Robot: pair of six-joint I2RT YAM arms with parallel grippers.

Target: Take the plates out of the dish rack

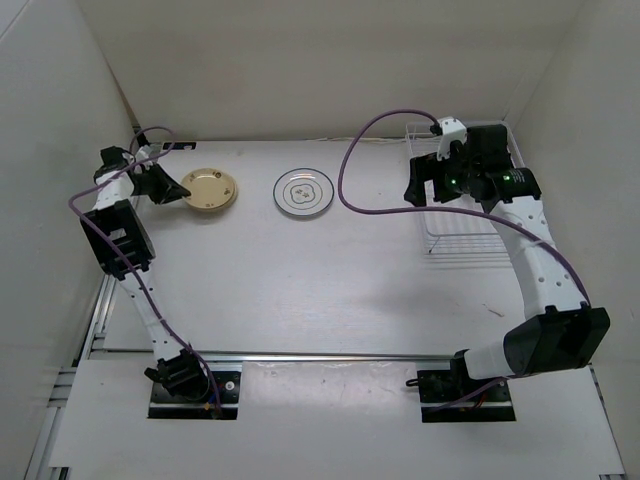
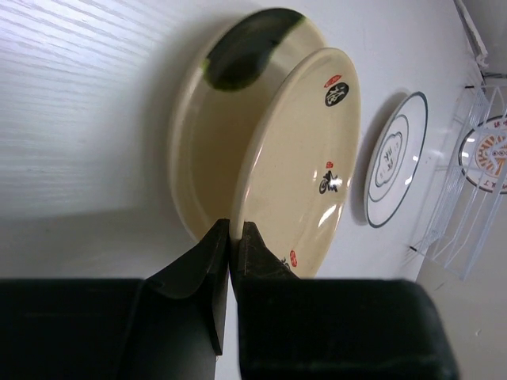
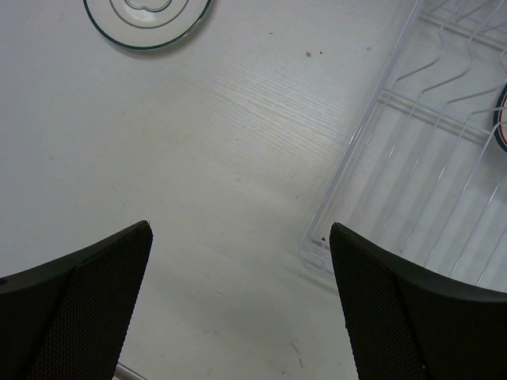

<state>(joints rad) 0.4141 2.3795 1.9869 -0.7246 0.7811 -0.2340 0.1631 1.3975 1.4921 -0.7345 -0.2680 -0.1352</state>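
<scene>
My left gripper (image 2: 235,226) is shut on the near rim of a cream-yellow plate with small spots (image 2: 305,158), held tilted over a second cream plate (image 2: 202,150) that lies on the table. In the top view the left gripper (image 1: 178,188) sits at the left edge of the cream plates (image 1: 212,190). A white plate with a dark rim (image 1: 304,192) lies flat to their right and also shows in the left wrist view (image 2: 394,162) and the right wrist view (image 3: 148,20). The dish rack (image 1: 465,238) holds an orange sunburst plate (image 2: 487,154). My right gripper (image 3: 240,237) is open and empty above the table beside the rack's left edge (image 3: 356,150).
White walls close in the table at the left, back and right. The rack stands against the back right corner. A purple cable (image 1: 350,190) hangs from the right arm over the table near the white plate.
</scene>
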